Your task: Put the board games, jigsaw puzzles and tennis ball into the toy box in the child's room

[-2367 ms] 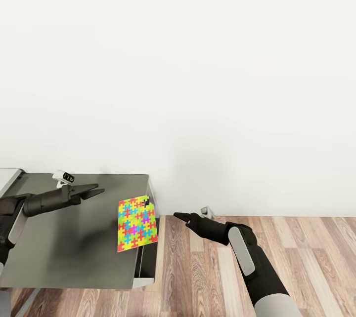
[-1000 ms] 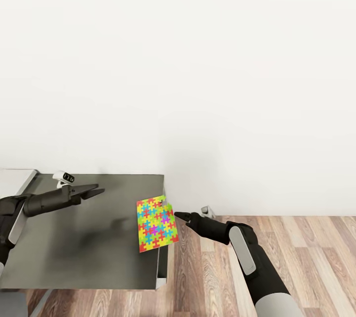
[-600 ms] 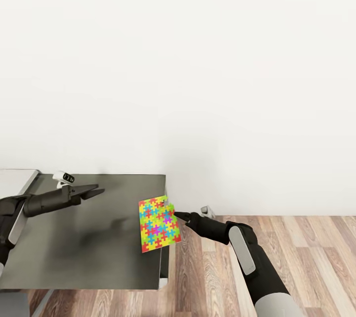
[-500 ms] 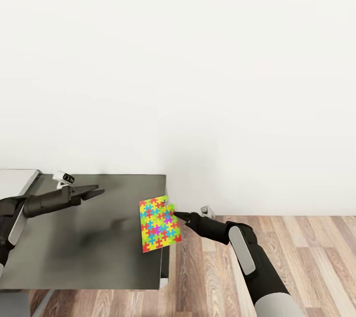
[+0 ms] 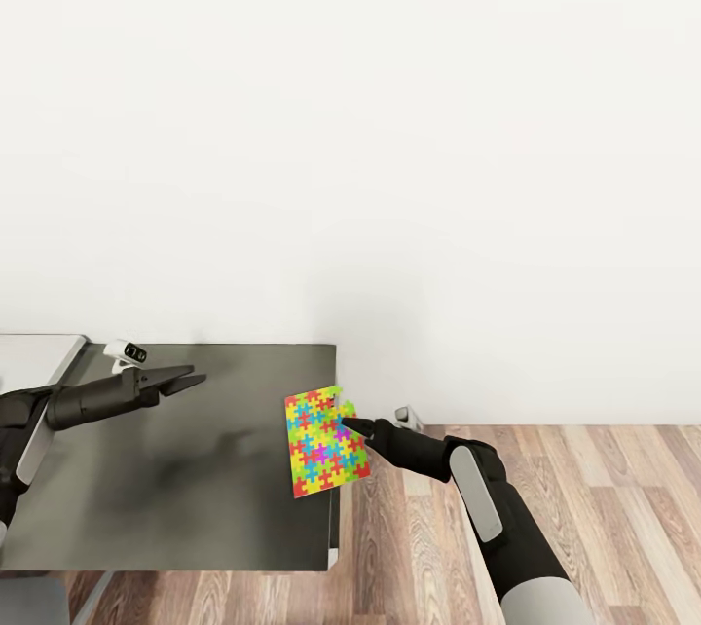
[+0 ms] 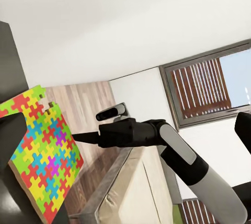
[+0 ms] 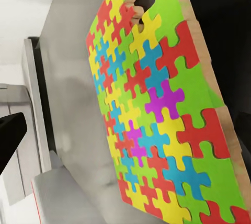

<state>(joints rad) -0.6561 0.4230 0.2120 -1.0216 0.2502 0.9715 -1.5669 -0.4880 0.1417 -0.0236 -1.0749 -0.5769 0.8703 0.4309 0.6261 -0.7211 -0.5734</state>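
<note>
One jigsaw puzzle (image 5: 326,445), a flat slab of bright interlocking pieces, rests on the right end of the dark grey table (image 5: 175,489), and its right side overhangs the table's edge. My right gripper (image 5: 349,426) is open, level with that overhanging edge, fingertips right at it. The right wrist view looks along the puzzle (image 7: 151,114) from very close, with its wooden rim showing. My left gripper (image 5: 190,378) hovers open and empty above the table's left part. From the left wrist I see the puzzle (image 6: 39,150) with the right gripper (image 6: 76,138) touching its rim.
A pale grey desk top (image 5: 34,352) joins the dark table at the far left. Wooden floor (image 5: 584,508) lies to the right of the table, below a white wall. The left wrist view catches the beige bed (image 6: 136,192) and a window with blinds (image 6: 204,85).
The whole view has shifted, so the table and puzzle sit further right in the picture. The puzzle's right edge now meets my right fingertips. Both arms hold the same pose.
</note>
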